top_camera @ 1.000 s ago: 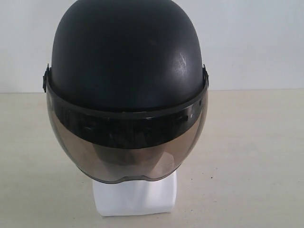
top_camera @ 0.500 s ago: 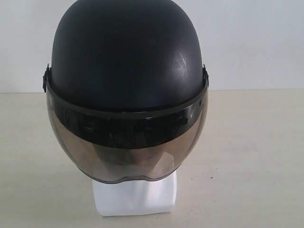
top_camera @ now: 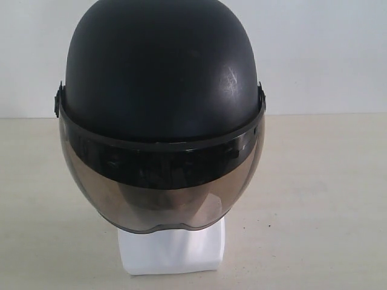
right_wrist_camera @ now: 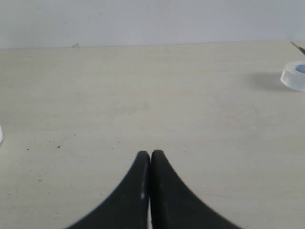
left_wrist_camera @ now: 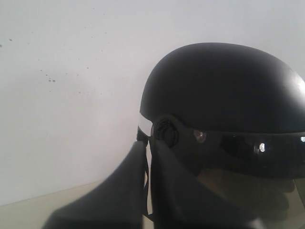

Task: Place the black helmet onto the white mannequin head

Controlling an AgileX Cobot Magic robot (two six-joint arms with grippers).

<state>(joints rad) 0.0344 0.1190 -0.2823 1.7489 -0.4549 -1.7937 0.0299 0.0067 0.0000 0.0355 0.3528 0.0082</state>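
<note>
Both grippers are pressed shut. The left gripper (left_wrist_camera: 145, 145) is held well away from the black helmet (top_camera: 160, 66); the right gripper (right_wrist_camera: 150, 155) hangs empty over the table (right_wrist_camera: 95, 95). At frame centre the helmet sits on the white mannequin head (top_camera: 172, 251), with the smoky visor (top_camera: 160, 193) down.

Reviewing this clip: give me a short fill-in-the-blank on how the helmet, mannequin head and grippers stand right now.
1. The black helmet sits ____ the white mannequin head.
2. The helmet's smoky, see-through ____ is lowered in front of the head.
3. The jaws of the left gripper and the right gripper are both ____ (open/shut).
4. The right gripper is over a bare stretch of ____.

Missing words: on; visor; shut; table.
</note>
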